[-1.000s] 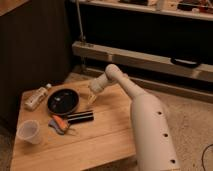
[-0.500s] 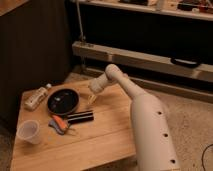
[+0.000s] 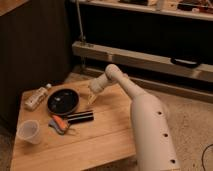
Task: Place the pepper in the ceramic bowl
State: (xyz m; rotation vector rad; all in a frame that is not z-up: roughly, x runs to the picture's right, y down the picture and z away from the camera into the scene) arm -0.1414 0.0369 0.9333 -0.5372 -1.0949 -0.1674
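The pepper (image 3: 61, 121), a small orange-red piece, lies on the wooden table (image 3: 100, 142) in front of the ceramic bowl. It rests against a blue-grey pad (image 3: 53, 125) and the left end of a black cylinder (image 3: 80, 117). The ceramic bowl (image 3: 62, 101) is a shallow black dish with a pale spot at its centre, and it holds nothing. My gripper (image 3: 92, 98) hangs just right of the bowl's rim, above the table, tilted well away from straight down. It is open with nothing between its fingers. It is about a hand's width behind and to the right of the pepper.
A clear plastic cup (image 3: 28, 131) stands at the table's front left. A pale bottle (image 3: 37, 97) lies on its side at the back left, beside the bowl. My white arm (image 3: 145, 125) crosses the table's right side. A dark cabinet stands behind on the left.
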